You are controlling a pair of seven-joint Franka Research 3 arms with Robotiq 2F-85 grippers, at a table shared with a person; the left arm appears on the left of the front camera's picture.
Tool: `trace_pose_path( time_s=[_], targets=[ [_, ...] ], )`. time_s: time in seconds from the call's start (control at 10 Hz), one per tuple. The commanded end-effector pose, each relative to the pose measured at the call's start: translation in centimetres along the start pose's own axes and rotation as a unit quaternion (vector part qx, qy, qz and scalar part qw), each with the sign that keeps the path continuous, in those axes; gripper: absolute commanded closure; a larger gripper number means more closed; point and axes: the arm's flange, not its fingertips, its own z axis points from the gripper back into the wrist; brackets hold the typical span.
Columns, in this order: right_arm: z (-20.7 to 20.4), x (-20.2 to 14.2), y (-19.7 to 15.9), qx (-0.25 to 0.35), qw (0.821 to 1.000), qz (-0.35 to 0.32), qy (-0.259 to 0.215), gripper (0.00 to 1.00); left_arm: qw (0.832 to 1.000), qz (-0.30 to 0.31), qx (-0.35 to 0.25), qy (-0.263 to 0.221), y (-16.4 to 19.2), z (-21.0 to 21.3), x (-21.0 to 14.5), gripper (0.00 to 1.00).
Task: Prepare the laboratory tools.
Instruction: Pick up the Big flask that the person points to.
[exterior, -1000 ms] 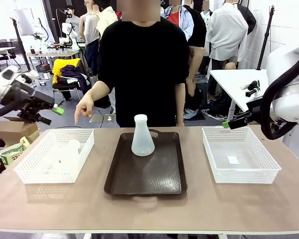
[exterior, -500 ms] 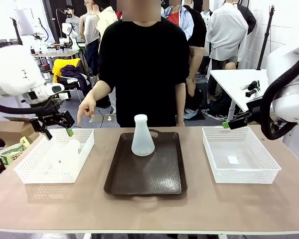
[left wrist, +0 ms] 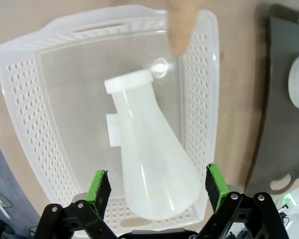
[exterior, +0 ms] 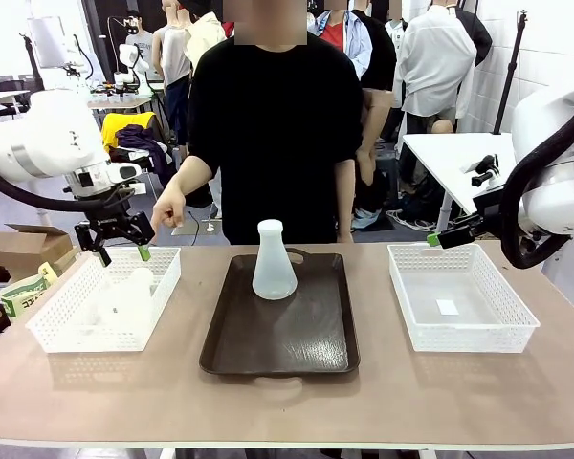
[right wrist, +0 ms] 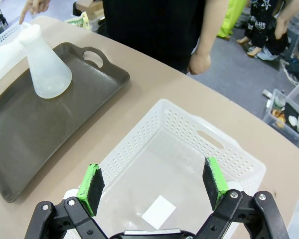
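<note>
Hovering spread wide and empty, your left gripper (left wrist: 157, 186) sits just above the flask (left wrist: 149, 164) in the left basket (exterior: 48, 330). Second flask (exterior: 273, 263) stands on the tray (exterior: 277, 349). Your right gripper (right wrist: 152, 184) gapes empty over the right basket (right wrist: 239, 169).

The left arm (exterior: 38, 143) reaches in from the left, its white links held high and the wrist bent down. The left hand (exterior: 115, 249) hangs from it, fingers pointing downward and a little outward. Its jaws are spread wide, the green pads (left wrist: 98, 186) facing each other. The right arm (exterior: 555, 163) is folded back at the right edge. The right hand (exterior: 434, 239) juts sideways toward the middle, tilted down, jaws likewise spread wide.
</note>
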Motion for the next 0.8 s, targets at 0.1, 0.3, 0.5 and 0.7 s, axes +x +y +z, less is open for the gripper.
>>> trace_pose_path(
  time_s=[0.1,0.3,0.5,0.7],
  targets=[
    [0.0,-0.1,0.0,0.000,1.000,-0.001,0.001,0.00,0.999,0.030,0.033,0.000,0.0,-1.9,2.1,0.00],
    [0.0,-0.1,0.0,0.000,1.000,-0.001,0.001,0.00,0.999,0.037,0.016,0.008,0.2,-3.4,3.4,0.00],
    [0.0,-0.1,0.0,0.000,1.000,-0.001,0.001,0.00,0.997,0.068,0.022,-0.006,0.5,-4.6,5.0,0.00],
    [0.0,-0.1,0.0,0.000,1.000,-0.001,0.001,0.00,0.996,0.078,0.034,-0.017,0.7,-5.5,6.5,0.00]
  ],
)
